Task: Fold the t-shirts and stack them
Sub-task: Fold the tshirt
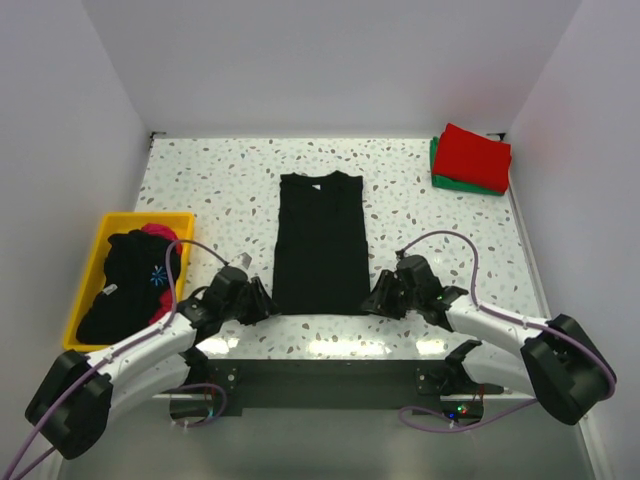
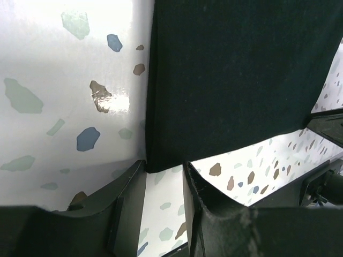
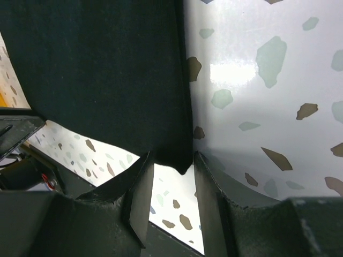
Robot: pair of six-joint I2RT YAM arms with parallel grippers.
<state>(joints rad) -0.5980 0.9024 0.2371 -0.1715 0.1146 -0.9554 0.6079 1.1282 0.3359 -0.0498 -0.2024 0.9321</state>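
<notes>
Red-on-green cloth t-shirts (image 1: 472,155) are stacked, black cloth t-shirt (image 1: 320,240) only half-folded, hem flanked by half-open, empty left gripper (image 1: 267,302) and right gripper (image 1: 373,297).

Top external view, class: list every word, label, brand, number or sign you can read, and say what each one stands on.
No text can be read in this view.
Too small to read: the small white neck label on the flat black cloth t-shirt.
Too small to read: the small white tag on the black garment in the yellow plastic bin.
No letters visible: the blue starburst print on that garment.
</notes>
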